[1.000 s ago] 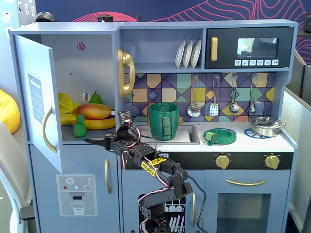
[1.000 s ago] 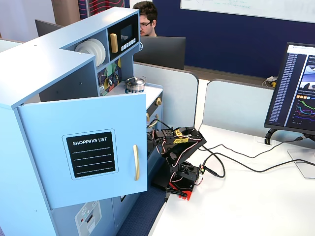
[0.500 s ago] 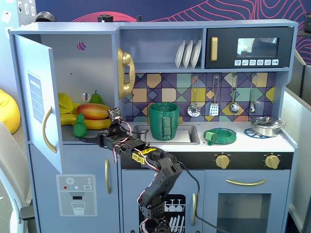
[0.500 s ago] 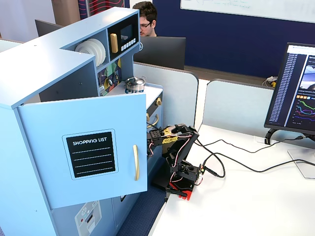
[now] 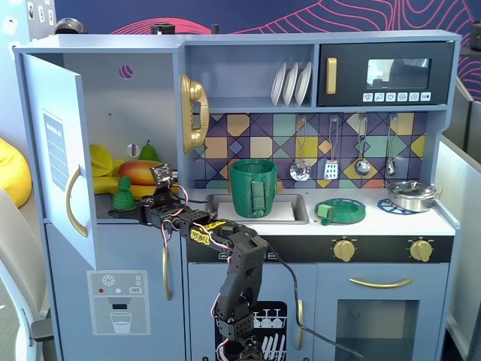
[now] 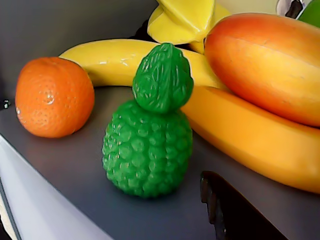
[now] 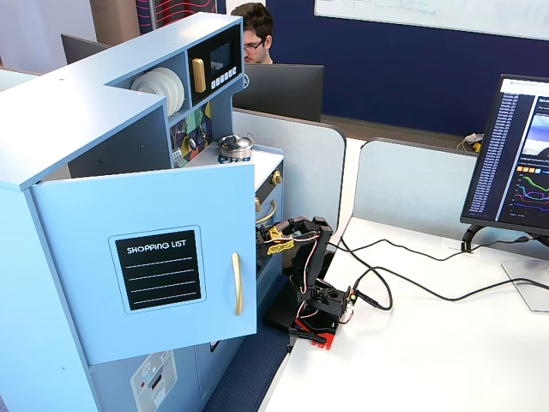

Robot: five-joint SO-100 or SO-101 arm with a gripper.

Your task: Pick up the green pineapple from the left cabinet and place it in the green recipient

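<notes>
The green pineapple stands upright near the front edge of the shelf in the left cabinet, whose door is swung open. In a fixed view the pineapple is just left of my gripper. The gripper is at the shelf edge, open and empty, not touching the pineapple. In the wrist view only one dark finger shows, low and right of the pineapple. The green recipient stands upright in the sink, to the right of the arm.
An orange, bananas and a mango crowd round the pineapple. A pear sits behind. A flat green dish and a silver pot are on the counter. The door hides the shelf in a fixed view.
</notes>
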